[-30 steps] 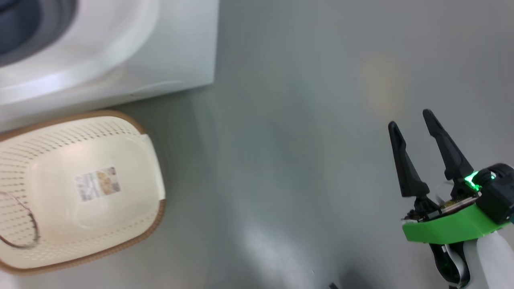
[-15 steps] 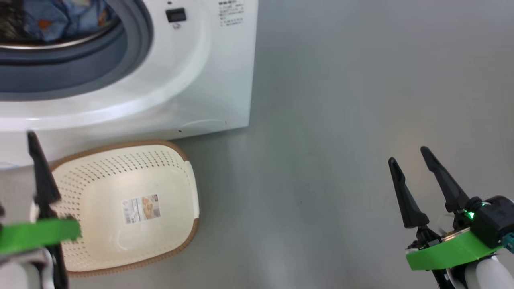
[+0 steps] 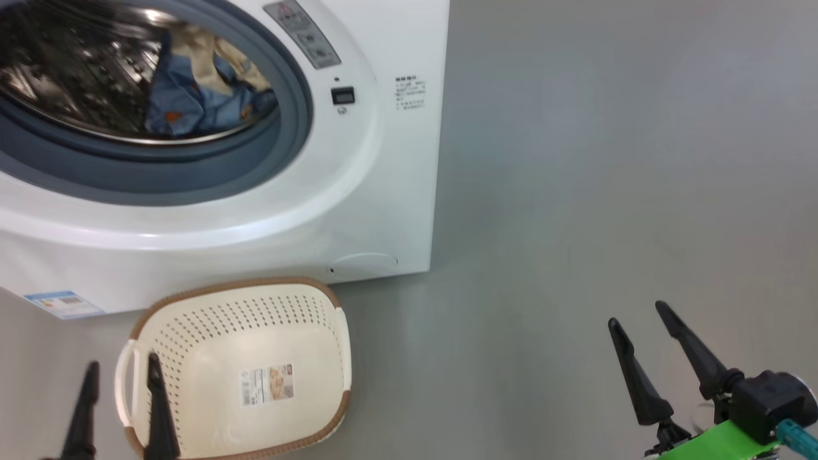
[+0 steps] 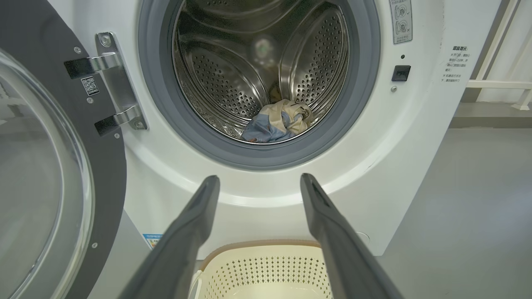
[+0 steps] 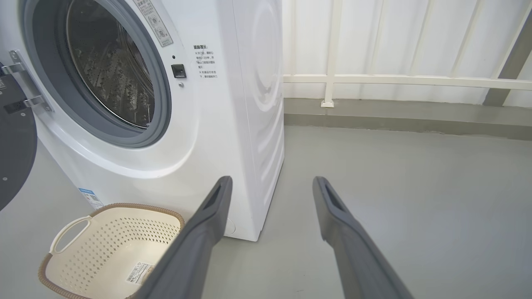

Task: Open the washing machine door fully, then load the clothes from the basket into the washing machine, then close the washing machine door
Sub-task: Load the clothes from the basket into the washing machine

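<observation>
Clothes (image 4: 276, 122) lie inside the washing machine (image 4: 266, 195), the basket (image 3: 243, 285) before it is empty, so my left claw (image 4: 258, 177) and right claw (image 5: 272, 178), both open and holding nothing, should push the door (image 4: 106, 174), swung wide beside the machine, by its rim until latched.

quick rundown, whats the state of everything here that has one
washing machine door, open, swung wide on its hinge
clothes, lying inside the drum
basket, upright on the floor, no clothes showing in it
left gripper, open, holding nothing
right gripper, open, holding nothing
</observation>
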Tool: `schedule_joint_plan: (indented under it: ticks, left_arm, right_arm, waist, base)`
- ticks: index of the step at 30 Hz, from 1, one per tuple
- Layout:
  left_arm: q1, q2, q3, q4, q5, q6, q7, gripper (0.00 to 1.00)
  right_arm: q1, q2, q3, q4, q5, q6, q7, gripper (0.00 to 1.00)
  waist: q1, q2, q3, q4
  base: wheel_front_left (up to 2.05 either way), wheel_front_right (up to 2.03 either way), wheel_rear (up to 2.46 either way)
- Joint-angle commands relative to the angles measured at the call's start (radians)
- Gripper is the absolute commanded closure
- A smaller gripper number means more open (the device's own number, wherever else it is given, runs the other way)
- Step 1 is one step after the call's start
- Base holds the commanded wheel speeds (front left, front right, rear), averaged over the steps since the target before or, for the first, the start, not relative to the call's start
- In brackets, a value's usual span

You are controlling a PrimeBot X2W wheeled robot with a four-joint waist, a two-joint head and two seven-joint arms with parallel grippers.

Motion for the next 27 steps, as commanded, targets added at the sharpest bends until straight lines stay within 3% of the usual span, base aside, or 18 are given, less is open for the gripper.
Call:
schedule_joint_plan:
  ticks: [1, 14, 27]
  left_arm:
    - [0.019, 0.003, 0.019, -0.026, 0.006, 0.0, -0.005, 0.0]
    - [0.115, -0.001, -0.016, -0.011, -0.003, -0.004, -0.004, 0.0]
    - [0.14, 0.011, -0.033, -0.021, 0.005, 0.003, 0.011, 0.0]
  right_arm:
    - [0.019, -0.008, 0.026, -0.015, -0.018, 0.002, -0.005, 0.0]
    - [0.099, 0.01, 0.032, -0.006, -0.032, 0.002, -0.005, 0.0]
    - [0.118, 0.011, 0.029, -0.01, -0.035, 0.002, -0.005, 0.0]
  waist:
    - [0.0001, 0.0, -0.076, 0.031]
    - [0.0001, 0.0, -0.203, 0.035]
    - [0.0001, 0.0, -0.236, 0.03]
  base:
    - [0.0, 0.0, 0.0]
    - [0.0, 0.0, 0.0]
    - [0.0, 0.0, 0.0]
